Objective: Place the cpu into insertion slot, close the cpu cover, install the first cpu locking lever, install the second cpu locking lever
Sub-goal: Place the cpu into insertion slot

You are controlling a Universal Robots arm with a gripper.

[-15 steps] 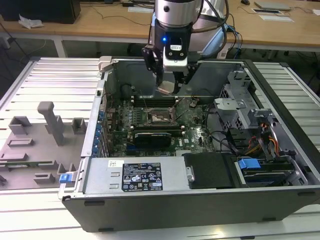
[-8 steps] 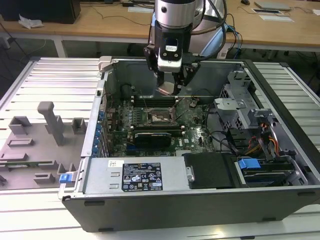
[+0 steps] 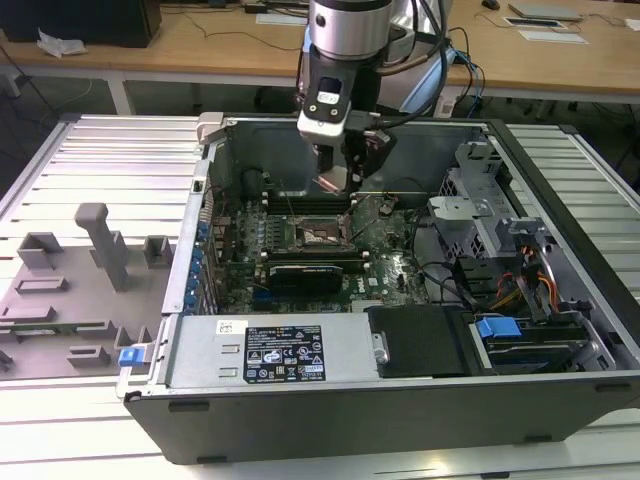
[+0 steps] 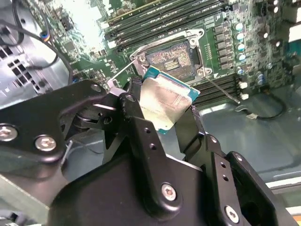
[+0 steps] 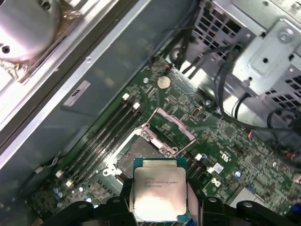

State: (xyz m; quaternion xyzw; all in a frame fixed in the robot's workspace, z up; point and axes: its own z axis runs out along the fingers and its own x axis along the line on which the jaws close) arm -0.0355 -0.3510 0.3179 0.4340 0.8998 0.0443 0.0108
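Observation:
My gripper (image 3: 334, 182) is shut on the cpu (image 3: 331, 181), a small square chip with a pale metal top and a teal rim. Black fingers (image 4: 130, 104) clamp two opposite edges of the cpu (image 4: 164, 96), as both wrist views show. The chip (image 5: 157, 188) hangs above the motherboard, near the insertion slot (image 5: 136, 155) and apart from it. The slot (image 4: 171, 55) lies uncovered, ringed by silver metal, in the middle of the board (image 3: 318, 236). The cpu cover (image 5: 173, 123) stands tilted up at one side of the slot. Two thin wire levers (image 4: 221, 89) stick out unlatched beside it.
Long black memory slots (image 5: 106, 136) flank the socket. The grey case wall (image 3: 190, 260) rings the board, with a metal drive cage (image 3: 480, 200) and cables (image 3: 520, 280) on the exterior view's right. A black cover (image 3: 420, 340) sits at the front. A grey fixture tray (image 3: 70, 290) lies outside the case.

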